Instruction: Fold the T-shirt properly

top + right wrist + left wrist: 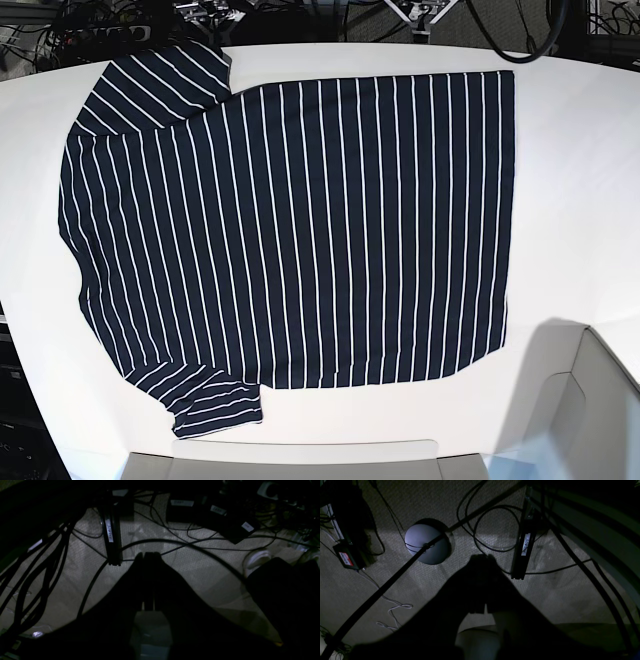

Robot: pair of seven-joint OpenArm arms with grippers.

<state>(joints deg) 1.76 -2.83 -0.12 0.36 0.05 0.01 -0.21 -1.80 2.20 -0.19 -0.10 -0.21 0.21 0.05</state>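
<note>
The T-shirt (300, 230), dark navy with thin white pinstripes, lies spread flat on the white table (580, 200) in the base view. Its hem is to the right. One sleeve (160, 75) is at the top left and the other (215, 405) at the bottom left. Neither gripper's fingers show in the base view. In the left wrist view my left gripper (482, 558) is a dark silhouette over the carpet floor, jaws together and empty. In the right wrist view my right gripper (147, 554) is the same, jaws together and empty. Both are away from the shirt.
Pale robot parts show at the base view's bottom edge (290, 462) and bottom right corner (600, 400). Under the wrist cameras are carpet, several cables (492, 547), a round lamp base (426, 543), a dark rail (111, 537) and power bricks (225, 520).
</note>
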